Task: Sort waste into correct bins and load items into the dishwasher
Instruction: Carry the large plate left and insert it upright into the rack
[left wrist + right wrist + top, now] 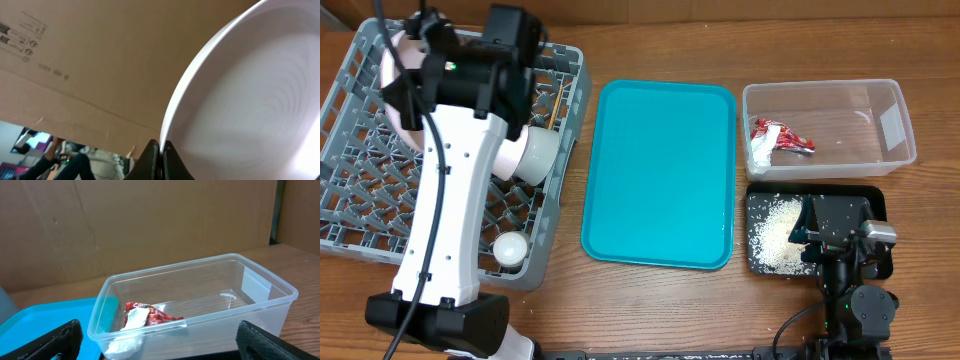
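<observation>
Left gripper (pixel 161 159) first: in your left wrist view its dark fingers are pressed together on the rim of the large white plate (pixel 250 100), with a brown cardboard wall (pixel 90 60) behind.

From overhead you see the plate at the far left of the grey dish rack (pixel 345 235), mostly hidden under the left arm. The rack also holds a white bowl (pixel 536 150), a smaller white dish (pixel 510 247) and thin chopsticks (pixel 558 103) by its right wall. A teal tray (pixel 660 170) lies in the middle. The right gripper (pixel 837 208) hovers over the black tray (pixel 880 195) beside the rice grains (pixel 775 235).

Your right wrist view shows those fingers spread wide, gripping nothing, facing the clear tub (pixel 265 305) with the red-and-white wrapper (pixel 150 314) inside.
</observation>
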Controlling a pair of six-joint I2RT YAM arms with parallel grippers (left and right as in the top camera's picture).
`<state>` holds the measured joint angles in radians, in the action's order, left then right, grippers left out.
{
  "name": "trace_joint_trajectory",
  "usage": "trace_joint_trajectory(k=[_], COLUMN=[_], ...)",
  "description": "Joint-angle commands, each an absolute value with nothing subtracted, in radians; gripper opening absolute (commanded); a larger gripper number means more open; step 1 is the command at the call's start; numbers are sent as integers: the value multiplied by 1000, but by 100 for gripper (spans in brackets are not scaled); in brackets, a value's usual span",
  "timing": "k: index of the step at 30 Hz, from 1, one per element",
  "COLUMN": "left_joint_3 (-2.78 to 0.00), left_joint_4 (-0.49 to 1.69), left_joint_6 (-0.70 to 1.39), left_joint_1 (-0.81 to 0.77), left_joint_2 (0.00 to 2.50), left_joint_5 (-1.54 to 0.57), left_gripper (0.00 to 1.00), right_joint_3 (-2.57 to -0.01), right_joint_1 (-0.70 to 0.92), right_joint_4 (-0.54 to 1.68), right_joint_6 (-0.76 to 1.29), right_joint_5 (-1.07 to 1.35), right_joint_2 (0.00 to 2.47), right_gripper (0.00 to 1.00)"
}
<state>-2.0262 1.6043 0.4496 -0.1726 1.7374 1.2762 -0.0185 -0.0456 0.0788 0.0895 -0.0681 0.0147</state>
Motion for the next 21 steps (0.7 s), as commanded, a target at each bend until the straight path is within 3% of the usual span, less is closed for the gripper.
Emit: trace_joint_trajectory(k=[1,12,21], left_joint_3=[-1997,-1642,-1491], left_joint_4=[1597,1366,1118], left_joint_6=[448,449,382], left_joint_1=[-156,-131,-105], left_joint_2=[1741,1741,1741], left_joint_5=[1318,1557,1406], left_gripper=[4,4,4], right_joint_3=[-8,-8,-8], right_joint_1=[-46,-46,-46], right_joint_4=[73,73,73], right_joint_6=[85,85,85], right_joint_5=[-76,-76,-76], right_joint_2=[3,3,3], right_gripper=[100,100,100])
